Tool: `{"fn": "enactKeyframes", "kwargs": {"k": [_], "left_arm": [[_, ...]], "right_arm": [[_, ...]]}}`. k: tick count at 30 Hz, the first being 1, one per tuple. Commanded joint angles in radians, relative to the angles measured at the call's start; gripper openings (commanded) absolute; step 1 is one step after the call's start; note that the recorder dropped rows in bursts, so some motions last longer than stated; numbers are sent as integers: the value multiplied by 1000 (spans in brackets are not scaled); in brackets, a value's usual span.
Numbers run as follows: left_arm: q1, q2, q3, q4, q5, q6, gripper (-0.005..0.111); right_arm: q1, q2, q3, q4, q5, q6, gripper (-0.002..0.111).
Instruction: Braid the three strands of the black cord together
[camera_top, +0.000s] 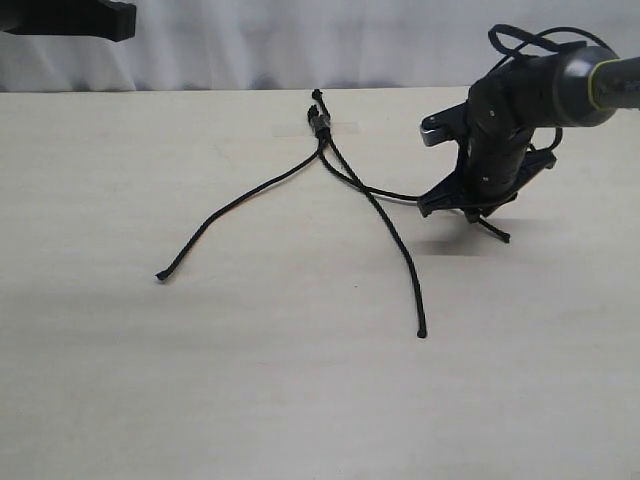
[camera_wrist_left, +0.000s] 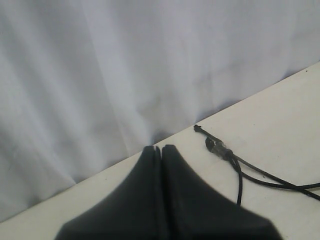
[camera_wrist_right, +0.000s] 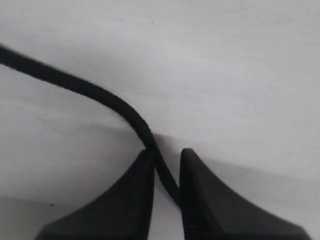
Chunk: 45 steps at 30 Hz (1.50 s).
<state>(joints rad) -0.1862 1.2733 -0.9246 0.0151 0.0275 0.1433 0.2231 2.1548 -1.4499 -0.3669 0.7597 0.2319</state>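
The black cord lies on the pale table with its bound, taped end (camera_top: 320, 122) at the back; the left wrist view shows that end (camera_wrist_left: 220, 148) too. One strand (camera_top: 240, 195) curves away to the left. A second strand (camera_top: 392, 238) runs toward the front and ends in a knobbed tip (camera_top: 421, 333). The third strand (camera_top: 375, 188) goes right into my right gripper (camera_top: 472, 207), and its tip (camera_top: 504, 238) sticks out beyond. In the right wrist view this strand (camera_wrist_right: 90, 90) crosses between the fingers of the right gripper (camera_wrist_right: 165, 152), touching both. My left gripper (camera_wrist_left: 161, 148) is shut and empty, high at the back left (camera_top: 118, 20).
A white curtain (camera_top: 300, 40) hangs behind the table's far edge. The right arm's own cables (camera_top: 520, 42) loop above its wrist. Bare tabletop (camera_top: 300, 400) fills the front quarter of the exterior view.
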Motion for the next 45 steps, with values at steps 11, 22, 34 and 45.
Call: {"fn": "enactKeyframes", "kwargs": {"k": [11, 22, 34, 45], "left_arm": [[1, -4, 4, 0, -3, 3, 0], [1, -4, 4, 0, -3, 3, 0], [1, -4, 4, 0, 0, 3, 0], [1, -4, 4, 0, -3, 3, 0]], "right_arm": [[12, -53, -4, -8, 2, 53, 20], [83, -102, 2, 280, 0, -165, 19], [109, 31, 2, 334, 2, -215, 19], [328, 17, 0, 336, 26, -254, 19]]}}
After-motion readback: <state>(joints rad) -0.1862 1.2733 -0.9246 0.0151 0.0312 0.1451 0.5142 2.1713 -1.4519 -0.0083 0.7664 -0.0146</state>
